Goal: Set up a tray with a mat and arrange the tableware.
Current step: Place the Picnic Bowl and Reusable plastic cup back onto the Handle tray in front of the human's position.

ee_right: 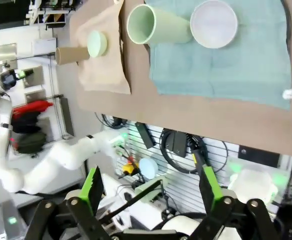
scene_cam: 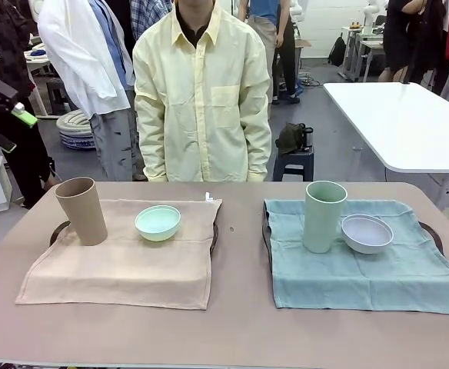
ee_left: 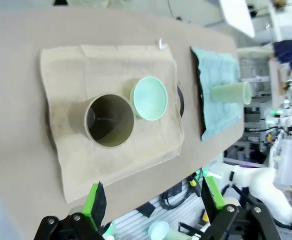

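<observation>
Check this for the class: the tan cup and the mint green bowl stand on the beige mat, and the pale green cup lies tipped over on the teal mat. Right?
Not quite. The pale green cup stands upright on the teal mat, as the front view shows. The rest holds.

Robotics lab, white worktables (scene_cam: 409,123) on a grey floor, people standing about, cables (ee_right: 178,145) under the table
</observation>
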Controlling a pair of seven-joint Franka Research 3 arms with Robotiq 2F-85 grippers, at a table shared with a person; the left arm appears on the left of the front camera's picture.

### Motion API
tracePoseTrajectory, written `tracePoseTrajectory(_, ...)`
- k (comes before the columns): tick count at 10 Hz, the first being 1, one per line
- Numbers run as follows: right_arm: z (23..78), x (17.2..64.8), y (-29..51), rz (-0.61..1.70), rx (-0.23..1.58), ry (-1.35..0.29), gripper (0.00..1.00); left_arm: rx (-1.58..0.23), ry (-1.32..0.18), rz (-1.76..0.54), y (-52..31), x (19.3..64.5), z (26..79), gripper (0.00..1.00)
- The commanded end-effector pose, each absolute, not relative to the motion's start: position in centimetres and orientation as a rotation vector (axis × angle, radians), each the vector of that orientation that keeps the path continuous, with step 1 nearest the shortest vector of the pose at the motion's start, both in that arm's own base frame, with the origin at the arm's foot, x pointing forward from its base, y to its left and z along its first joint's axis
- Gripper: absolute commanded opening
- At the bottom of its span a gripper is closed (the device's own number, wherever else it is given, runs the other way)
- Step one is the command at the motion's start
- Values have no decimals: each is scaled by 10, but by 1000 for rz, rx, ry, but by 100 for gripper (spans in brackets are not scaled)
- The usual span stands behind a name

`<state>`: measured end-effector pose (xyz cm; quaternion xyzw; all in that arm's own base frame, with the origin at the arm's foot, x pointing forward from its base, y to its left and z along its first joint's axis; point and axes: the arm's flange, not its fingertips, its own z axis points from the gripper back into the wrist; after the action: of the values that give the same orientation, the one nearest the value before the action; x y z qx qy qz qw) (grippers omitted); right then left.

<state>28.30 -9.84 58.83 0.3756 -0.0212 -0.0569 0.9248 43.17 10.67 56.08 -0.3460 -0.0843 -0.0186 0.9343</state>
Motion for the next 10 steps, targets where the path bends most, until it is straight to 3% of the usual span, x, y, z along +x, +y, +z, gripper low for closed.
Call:
tracePoseTrajectory(1, 576, 269, -110, -164, 836, -58, 100, -761, -164, 5, 127, 429, 560, 100)
tracePoseTrajectory(8, 538, 252, -151, -232, 913, -10, 100, -895, -94, 23, 187, 399, 540, 100)
tracePoseTrajectory(9, 541, 256, -144, -217, 880, 9, 100, -874, -92, -4, 186, 397, 539, 100)
tracePoseTrajectory(10, 543, 252, -151, -242, 878, 6, 100, -787, -117, -169, 170, 393, 544, 100)
